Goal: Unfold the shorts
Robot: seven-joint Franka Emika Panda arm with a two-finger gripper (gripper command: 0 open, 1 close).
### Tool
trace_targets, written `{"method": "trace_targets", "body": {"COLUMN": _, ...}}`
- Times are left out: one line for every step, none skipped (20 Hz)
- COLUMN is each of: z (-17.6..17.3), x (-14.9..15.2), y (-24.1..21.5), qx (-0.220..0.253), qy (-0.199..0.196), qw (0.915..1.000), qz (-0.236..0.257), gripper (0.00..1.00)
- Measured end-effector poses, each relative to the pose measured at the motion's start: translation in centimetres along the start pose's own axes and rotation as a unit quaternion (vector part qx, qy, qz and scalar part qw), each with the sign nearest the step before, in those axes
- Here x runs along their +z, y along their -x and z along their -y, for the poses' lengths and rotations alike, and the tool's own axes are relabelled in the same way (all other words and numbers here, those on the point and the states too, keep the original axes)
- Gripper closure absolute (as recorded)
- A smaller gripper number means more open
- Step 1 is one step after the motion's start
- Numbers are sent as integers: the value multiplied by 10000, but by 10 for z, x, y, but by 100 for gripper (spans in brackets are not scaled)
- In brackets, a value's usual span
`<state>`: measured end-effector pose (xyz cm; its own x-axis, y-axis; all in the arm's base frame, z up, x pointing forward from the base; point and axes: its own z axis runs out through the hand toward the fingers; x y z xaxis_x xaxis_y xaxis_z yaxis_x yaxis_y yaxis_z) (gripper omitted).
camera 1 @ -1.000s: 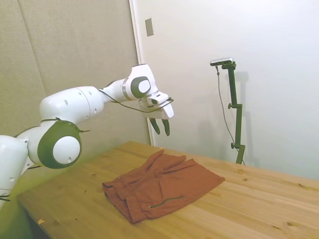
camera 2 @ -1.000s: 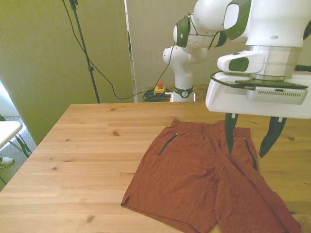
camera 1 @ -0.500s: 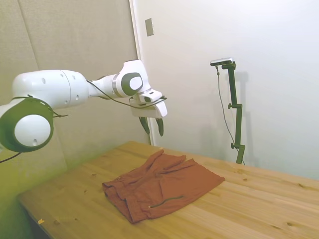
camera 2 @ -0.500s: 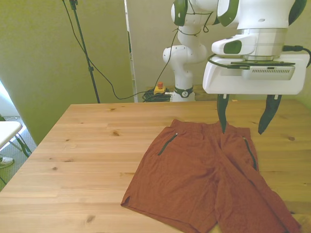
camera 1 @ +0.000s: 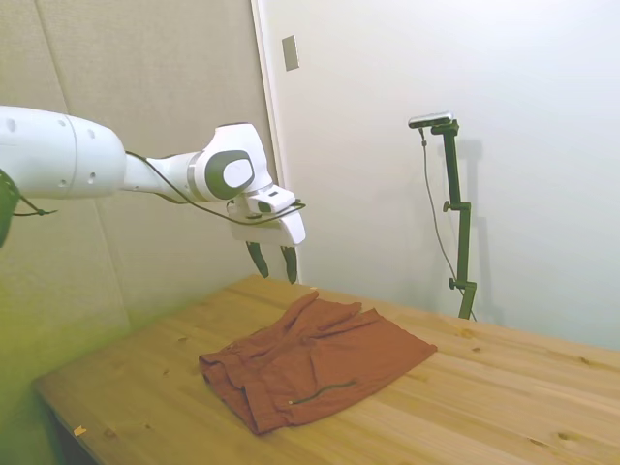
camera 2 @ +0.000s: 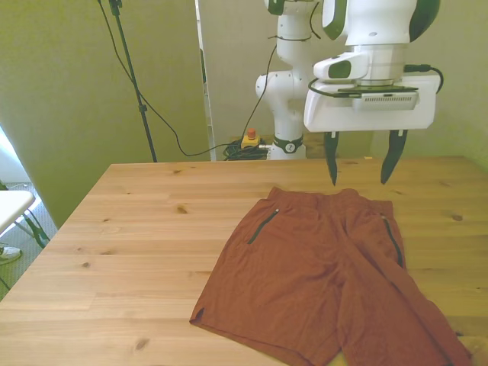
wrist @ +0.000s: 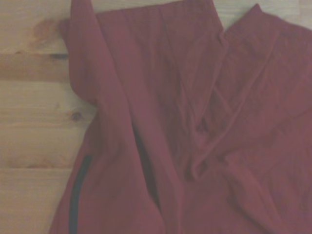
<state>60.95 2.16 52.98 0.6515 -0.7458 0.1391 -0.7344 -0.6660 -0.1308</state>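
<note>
One pair of rust-brown soft fabric shorts (camera 1: 315, 360) (camera 2: 328, 278) (wrist: 195, 126) lies spread flat and wrinkled on the pale wooden plank table (camera 1: 504, 407) (camera 2: 130, 244) (wrist: 34, 122), with nothing touching it. In the front view the garment sits toward the front view's right, its waistband toward the far edge of the table and its two legs running toward the near edge, the leg on the front view's right reaching the picture's lower corner. A dark pocket zipper line (camera 2: 262, 226) (wrist: 75, 192) marks each side of the shorts near the waistband; in the side view one such line shows near the shorts' closest edge. The wrist view shows the leg end of the cloth from close by, creased into folds, with bare wood beside it. The white Franka arm's two-finger gripper (camera 1: 271, 262) (camera 2: 358, 158) hangs in the air above the far, waistband end of the shorts, well clear of the fabric. Its dark fingers (camera 2: 330, 158) point down and stand spread apart, holding nothing. In the side view the arm reaches in level from the picture's left, the gripper poised over the table's far edge in front of the beige wall panel (camera 1: 145, 77).
</note>
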Motion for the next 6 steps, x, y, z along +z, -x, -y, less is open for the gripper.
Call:
{"method": "trace_targets", "body": {"z": -11, "x": -1, "y": 7, "qx": -8, "qy": 5, "qw": 10000, "qz": 12, "gripper": 0}}
{"method": "trace_targets", "body": {"z": -23, "x": -4, "y": 15, "qx": -21, "qy": -5, "qw": 10000, "qz": 12, "gripper": 0}}
{"method": "trace_targets", "body": {"z": -35, "x": -8, "y": 23, "qx": -44, "qy": -16, "qw": 10000, "qz": 11, "gripper": 0}}
{"method": "trace_targets", "body": {"z": -48, "x": -13, "y": 30, "qx": -71, "qy": -40, "qw": 10000, "qz": -2, "gripper": 0}}
{"method": "trace_targets", "body": {"z": -60, "x": -17, "y": 38, "qx": -94, "qy": -54, "qw": 9999, "qz": -6, "gripper": 0}}
{"method": "trace_targets", "body": {"z": -75, "x": -23, "y": 47, "qx": -105, "qy": -69, "qw": 9999, "qz": -4, "gripper": 0}}
